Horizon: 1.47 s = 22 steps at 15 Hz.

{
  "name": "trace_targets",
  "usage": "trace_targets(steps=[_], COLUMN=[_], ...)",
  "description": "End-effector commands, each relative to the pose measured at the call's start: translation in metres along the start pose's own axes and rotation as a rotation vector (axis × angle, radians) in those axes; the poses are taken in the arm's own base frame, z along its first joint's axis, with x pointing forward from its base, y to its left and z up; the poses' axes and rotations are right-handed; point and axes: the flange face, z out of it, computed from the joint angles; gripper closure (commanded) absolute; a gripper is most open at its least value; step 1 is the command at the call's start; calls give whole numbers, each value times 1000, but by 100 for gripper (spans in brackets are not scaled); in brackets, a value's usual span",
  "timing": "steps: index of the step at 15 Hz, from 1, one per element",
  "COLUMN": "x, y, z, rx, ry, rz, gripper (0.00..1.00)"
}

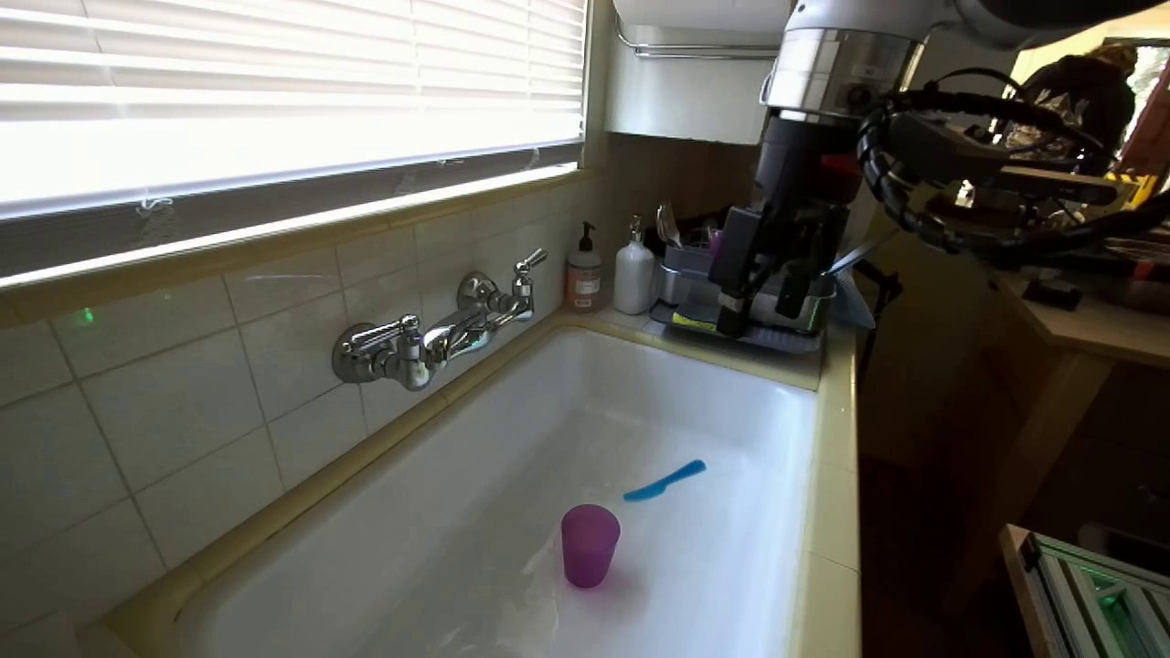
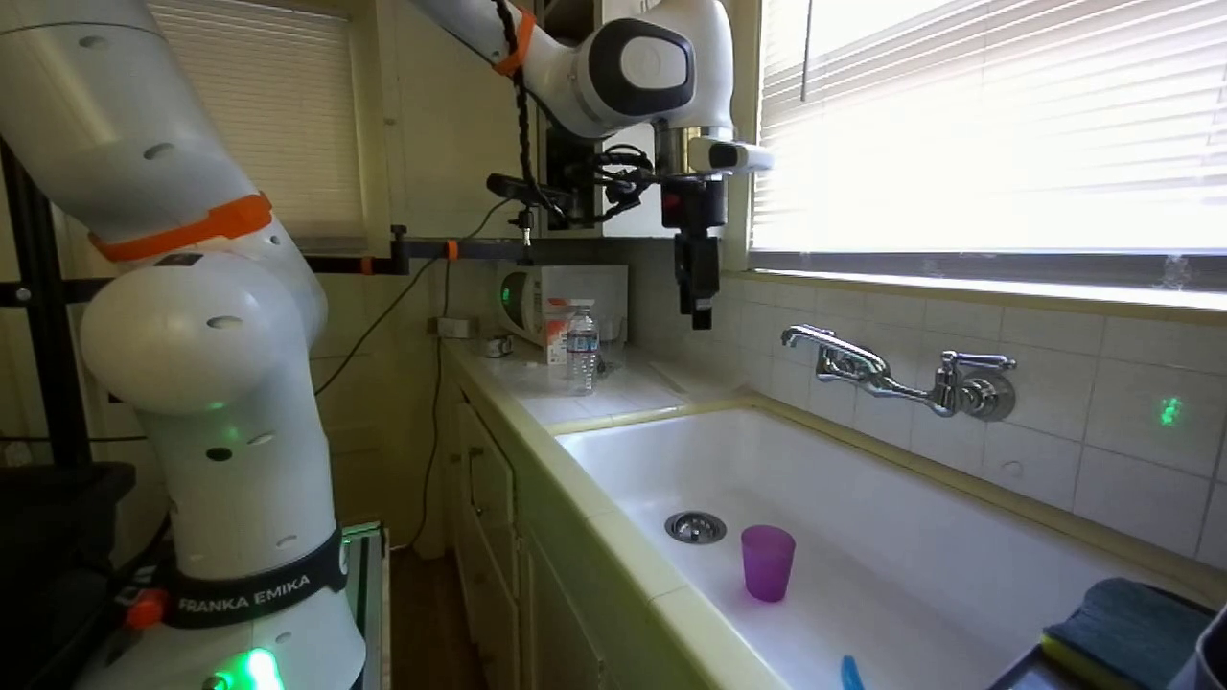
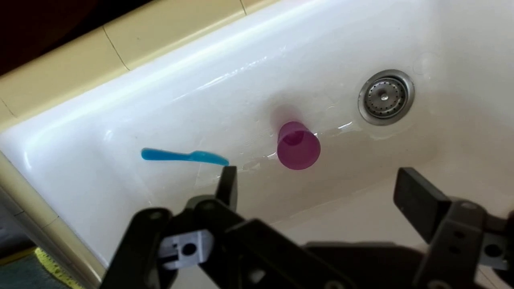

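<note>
My gripper (image 3: 317, 176) is open and empty, fingers pointing down and spread wide above the sink. It also shows in both exterior views (image 1: 763, 313) (image 2: 702, 314), well above the sink floor. A purple cup (image 3: 299, 148) stands upright on the floor of the white sink (image 3: 461, 88); the cup also shows in both exterior views (image 1: 590, 546) (image 2: 767, 563). A blue plastic knife (image 3: 184, 155) lies flat near the cup (image 1: 664, 481); only its end shows at the bottom of an exterior view (image 2: 850, 673). The gripper touches neither.
A wall faucet (image 1: 462, 334) (image 2: 891, 374) juts over the sink. The metal drain (image 3: 384, 97) is beyond the cup. Two soap bottles (image 1: 583, 279) (image 1: 633, 277) and a dish rack (image 1: 786, 340) stand at one end; a water bottle (image 2: 582, 350) and microwave (image 2: 585, 292) at the other.
</note>
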Motion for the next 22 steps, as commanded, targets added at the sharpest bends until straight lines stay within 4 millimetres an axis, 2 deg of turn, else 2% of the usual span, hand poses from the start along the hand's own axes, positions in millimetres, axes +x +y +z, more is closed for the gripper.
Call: trace_targets(steps=[1,4,7,12,17,19,20,21,22], x=[18,30,46,71,92,95,94,89,90], y=[0,-2,-6,-9,-6,-5,-6,-3,-2], z=[37,71,112,165,202,215,219,208,212], rx=[34,30,-2,-65,-110,-113,-110,-102,-103], ry=[-76,-116,-132,-125,-104,-156,-199,-147,-156], rz=[62,59,-15,-96,-165,-176,-209,-166,-171], gripper=[0,0,0,0,0,0,0,0,0])
